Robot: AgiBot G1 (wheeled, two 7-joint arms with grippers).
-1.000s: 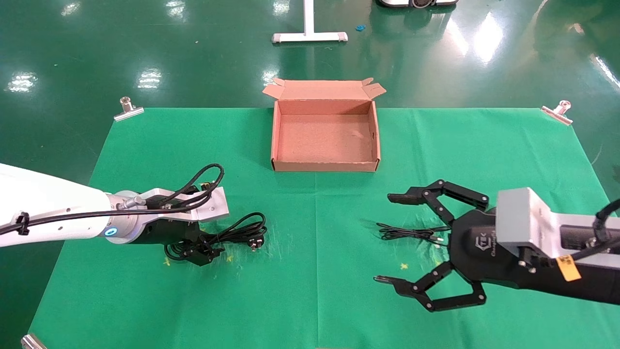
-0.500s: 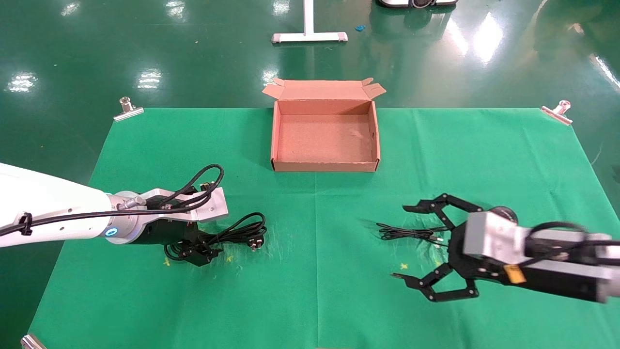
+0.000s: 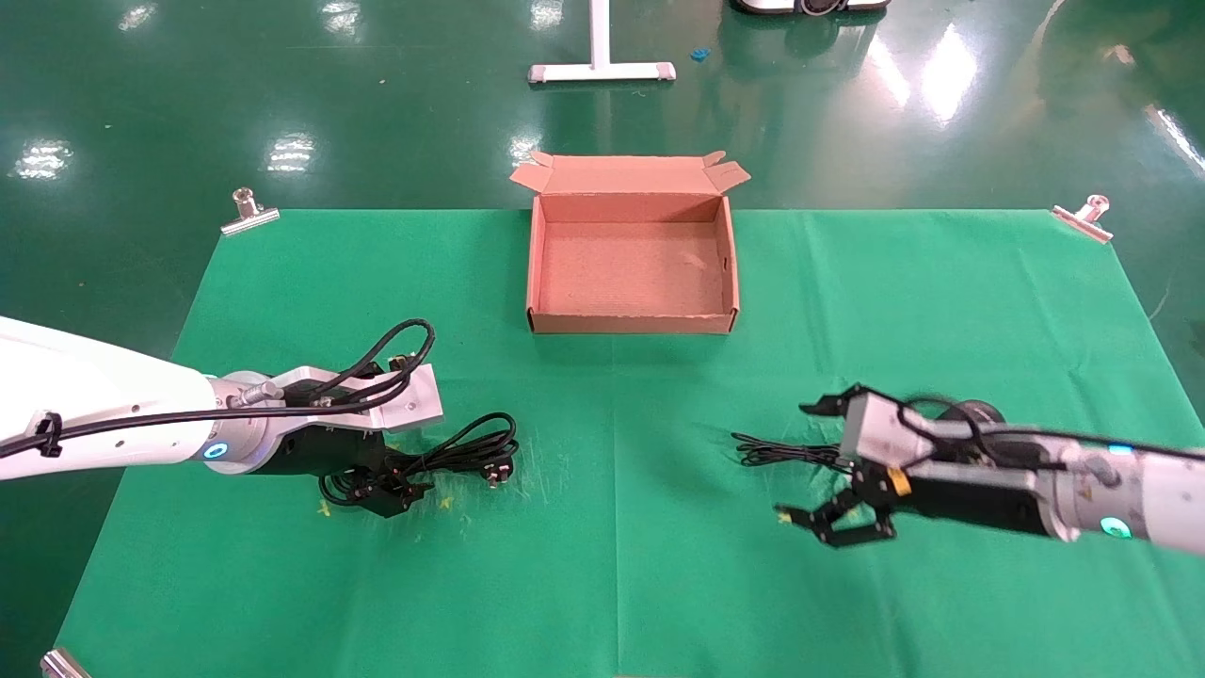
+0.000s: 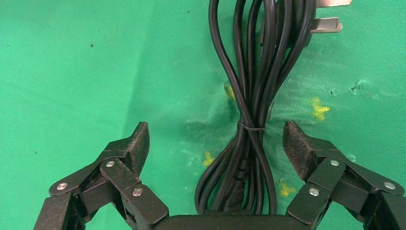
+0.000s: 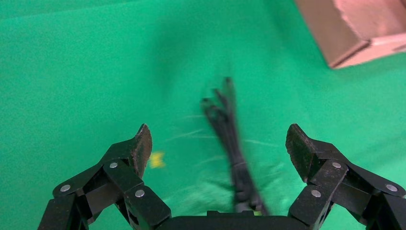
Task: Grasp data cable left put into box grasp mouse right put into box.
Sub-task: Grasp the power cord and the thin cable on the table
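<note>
The data cable (image 3: 466, 450) lies as a tied black bundle on the left of the green cloth, its plug toward the middle. My left gripper (image 3: 391, 490) is low over its near end, open, with a finger on each side; the left wrist view shows the bundle (image 4: 249, 134) between the open fingers of the gripper (image 4: 215, 139). The mouse (image 3: 974, 411) is mostly hidden behind my right arm; its thin cord (image 3: 786, 454) lies bundled beside it. My right gripper (image 3: 800, 461) is open above that cord (image 5: 232, 143), jaws wide in the right wrist view (image 5: 219, 139). The box (image 3: 631, 323) stands open and empty at the back centre.
The green cloth (image 3: 612, 565) is held by metal clips at the far corners (image 3: 249, 212) (image 3: 1083, 217). A white stand foot (image 3: 601, 71) is on the floor beyond. A corner of the box (image 5: 354, 33) shows in the right wrist view.
My right arm has dropped and drawn back to the right, bringing its open gripper low over the thin cord. The left arm and the data cable have not moved.
</note>
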